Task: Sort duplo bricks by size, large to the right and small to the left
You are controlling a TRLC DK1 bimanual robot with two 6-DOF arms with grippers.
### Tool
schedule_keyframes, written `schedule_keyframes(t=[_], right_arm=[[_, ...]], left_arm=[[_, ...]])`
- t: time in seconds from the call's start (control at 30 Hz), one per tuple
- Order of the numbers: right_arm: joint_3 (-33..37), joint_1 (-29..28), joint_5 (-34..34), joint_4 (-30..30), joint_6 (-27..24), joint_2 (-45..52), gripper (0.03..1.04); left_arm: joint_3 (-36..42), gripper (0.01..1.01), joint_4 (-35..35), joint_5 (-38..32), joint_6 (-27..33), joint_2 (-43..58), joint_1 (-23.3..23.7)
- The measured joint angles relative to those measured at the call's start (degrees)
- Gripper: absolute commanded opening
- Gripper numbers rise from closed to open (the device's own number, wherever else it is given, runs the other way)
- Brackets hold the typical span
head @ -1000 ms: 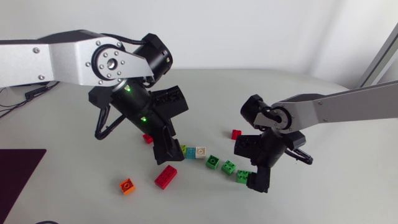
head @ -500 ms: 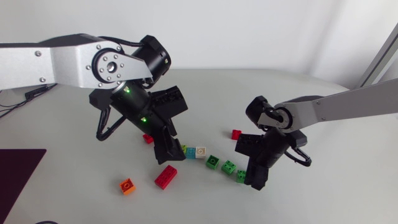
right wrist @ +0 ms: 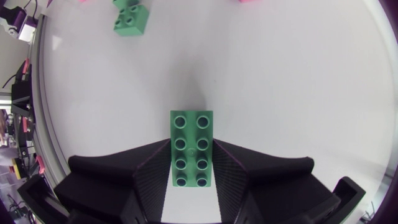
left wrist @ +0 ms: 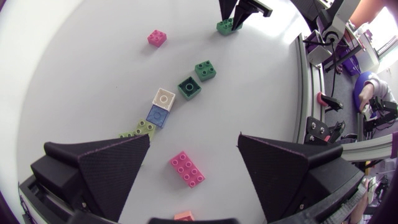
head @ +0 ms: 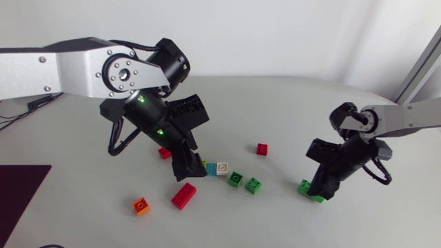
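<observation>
Sorting in progress: you are working the large-brick half of the job. Your right gripper (right wrist: 191, 152) is pinching the long green 2x4 brick (right wrist: 191, 124), 1 finger pressing on each long side. In the head view that brick is sitting low at about 4 o'clock from the middle of the table (head: 289, 103), well apart from the other bricks. Whether it is touching the surface cannot be told.

Your left gripper (left wrist: 194, 140) is hanging over the cluster near the table's middle, fingers spread wide and gripping nothing. A red 2x4 brick (left wrist: 187, 169) is lying under the gap and a yellow-green brick (left wrist: 140, 129) is just beside 1 finger. Ahead of the fingers, a blue brick (left wrist: 158, 116) and a white brick (left wrist: 165, 98) are touching each other. A dark green small brick (left wrist: 189, 87) and a lighter green small brick (left wrist: 204, 70) are lying beyond them. An orange brick (head: 140, 205) is lying at 7 o'clock and a small red brick (head: 262, 149) at about 1 o'clock of the cluster.

The drop-off looks nearly complete. Your next move is likely calling for spreading the right fingers and lifting straight up, so the green brick is not dragged along. The red 2x4 brick appears to be the remaining large piece heading right, with the small ones going left.
</observation>
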Motion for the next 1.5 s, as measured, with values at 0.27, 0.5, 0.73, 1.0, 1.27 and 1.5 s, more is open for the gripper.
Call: schedule_keyframes(t=[0.27, 0.5, 0.73, 1.0, 1.27, 1.5], right_arm=[[0.33, -7.72, -0.59, -2.78, -4.02, 0.28, 0.47], [4.70, -4.92, -2.21, -7.56, -1.14, 1.38, 0.69], [6.43, -3.67, -2.73, -8.00, 0.72, 0.87, 0.91], [7.23, 3.91, -5.05, -11.26, 4.52, -3.76, 0.95], [8.76, 9.94, -6.32, -11.41, 8.61, -6.34, 0.95], [6.89, 10.32, -6.78, -11.37, 9.97, -8.15, 0.95]], left_arm=[[0.00, 0.989, 0.13, 0.37, 0.00, 0.00, -1.66], [0.00, 0.989, 2.84, 0.39, -0.90, 0.81, -3.52], [-0.35, 0.989, 3.06, 0.39, -0.94, 1.79, -4.63], [-4.92, 0.989, 2.97, 0.35, -0.44, 0.87, -2.45], [-7.15, 0.989, 4.76, -7.76, -14.08, -0.44, 0.07], [-11.74, 0.987, 5.42, -5.95, -25.86, -0.42, 2.67]])
